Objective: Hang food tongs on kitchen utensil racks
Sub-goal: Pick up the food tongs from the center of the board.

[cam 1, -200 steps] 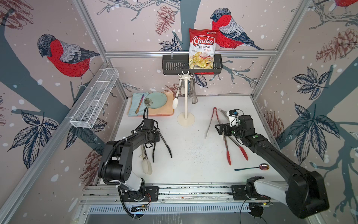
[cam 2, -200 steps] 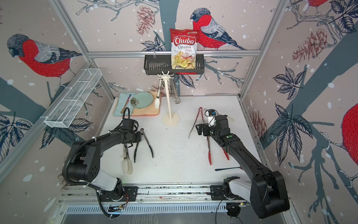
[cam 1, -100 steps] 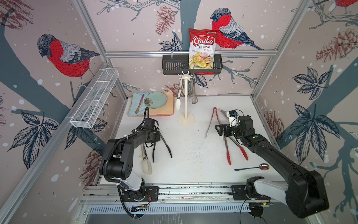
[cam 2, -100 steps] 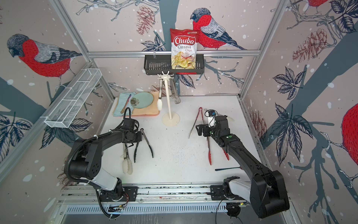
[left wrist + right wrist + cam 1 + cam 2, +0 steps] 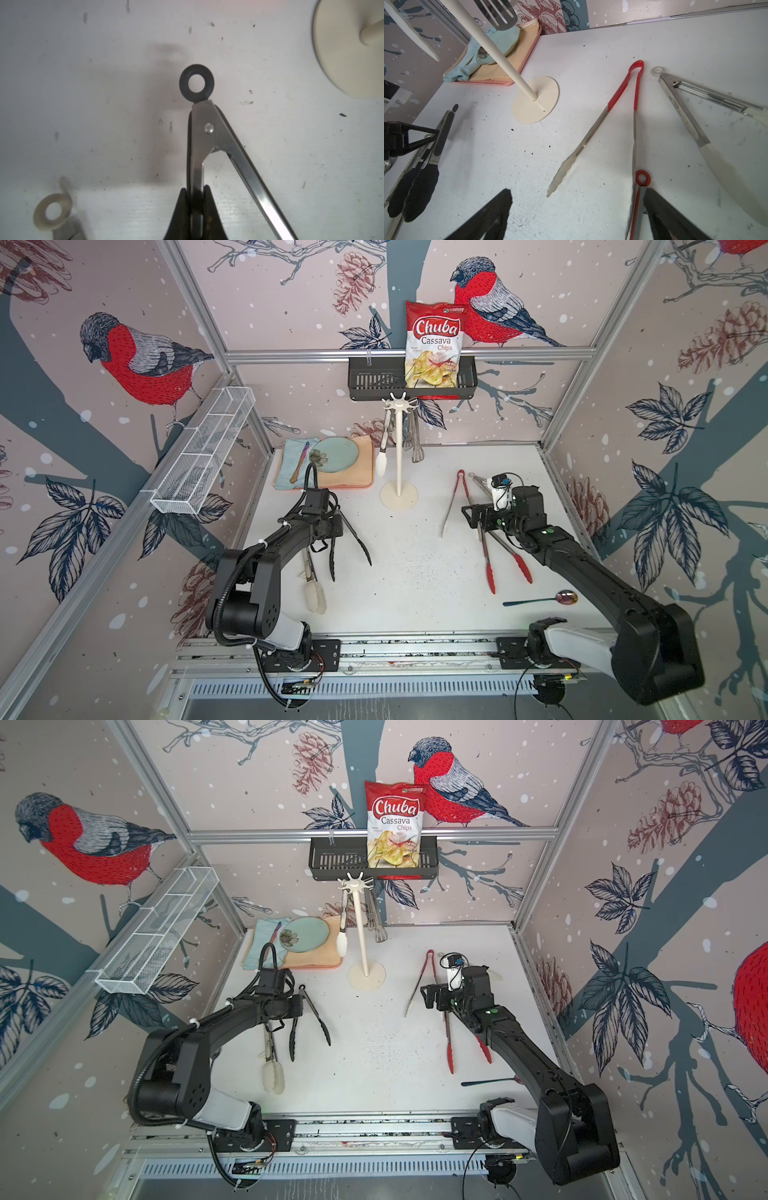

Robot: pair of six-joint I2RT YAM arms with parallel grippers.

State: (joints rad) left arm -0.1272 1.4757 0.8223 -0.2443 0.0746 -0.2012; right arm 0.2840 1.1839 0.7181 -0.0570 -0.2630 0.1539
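Black-tipped tongs (image 5: 204, 128) | one steel arm pinched in left hand (image 5: 196, 192)

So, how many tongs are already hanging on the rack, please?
2: white-tipped tongs hang left of the rack pole in both top views, bare steel tongs right of it. None looks hidden.

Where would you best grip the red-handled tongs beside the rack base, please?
Probably one red-sleeved arm of the red-handled tongs, near the loop, from straight above: they lie flat and splayed, so jaws can straddle one strip, leaving the loop free.
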